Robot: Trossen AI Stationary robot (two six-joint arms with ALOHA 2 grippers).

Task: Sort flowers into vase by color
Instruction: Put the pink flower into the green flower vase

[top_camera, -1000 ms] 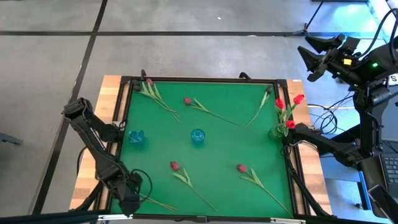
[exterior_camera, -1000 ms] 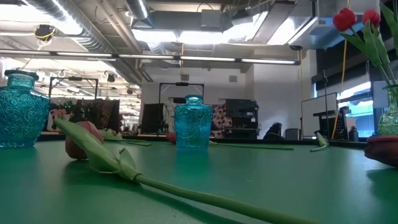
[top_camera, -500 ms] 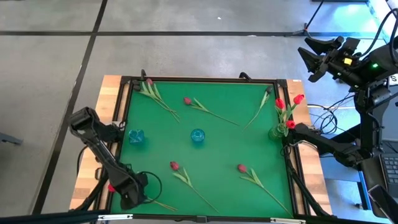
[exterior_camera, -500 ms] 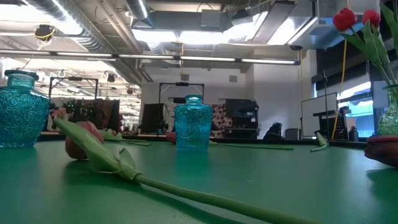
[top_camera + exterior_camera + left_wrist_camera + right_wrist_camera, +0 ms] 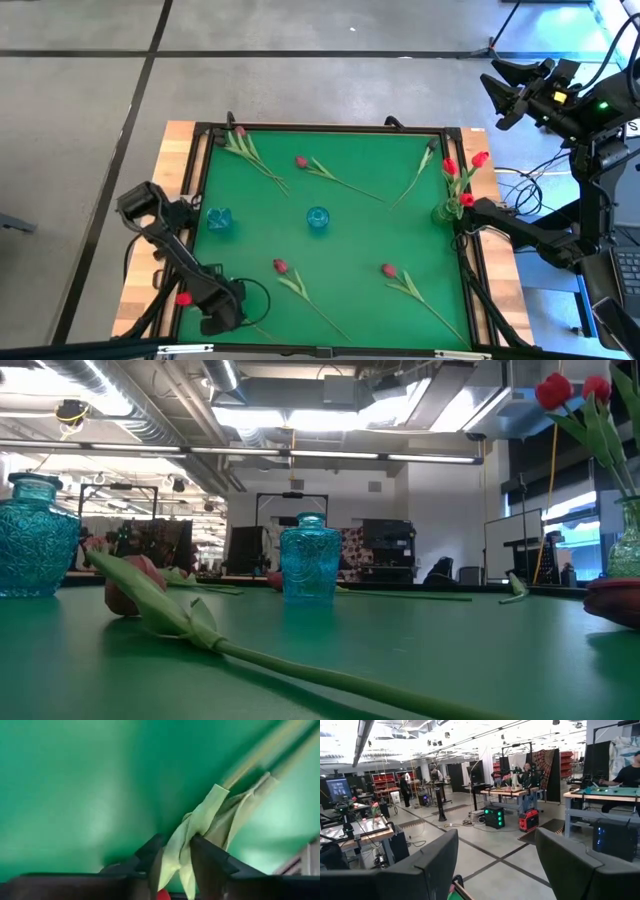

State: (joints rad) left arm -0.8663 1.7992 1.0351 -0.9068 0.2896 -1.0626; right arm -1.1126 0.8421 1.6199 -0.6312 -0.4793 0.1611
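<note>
While the green table [image 5: 330,215] filled the middle of the high view, the left arm [image 5: 165,250] was seen folded along its left edge, the elbow raised beside the wooden border and the forearm stretched down to the near left corner. The left gripper [image 5: 176,857] was lowered there, and its two dark fingers [image 5: 150,857] were seen pressed against the pale green leaves of a flower [image 5: 210,822], which were pinched between them; a spot of red showed just below. The right arm [image 5: 530,232] was held off the table's right edge, its right gripper [image 5: 495,865] raised and pointed into the room, the fingers spread apart with nothing between them.

Two blue vases [image 5: 318,219] stood on the table, well apart. A green vase [image 5: 447,211] at the right edge held red flowers [image 5: 452,168] upright. Other flowers [image 5: 302,287] were laid flat on the table, long green stems slanted, small red heads at the ends; one dark head [image 5: 433,145] lay at the far right.
</note>
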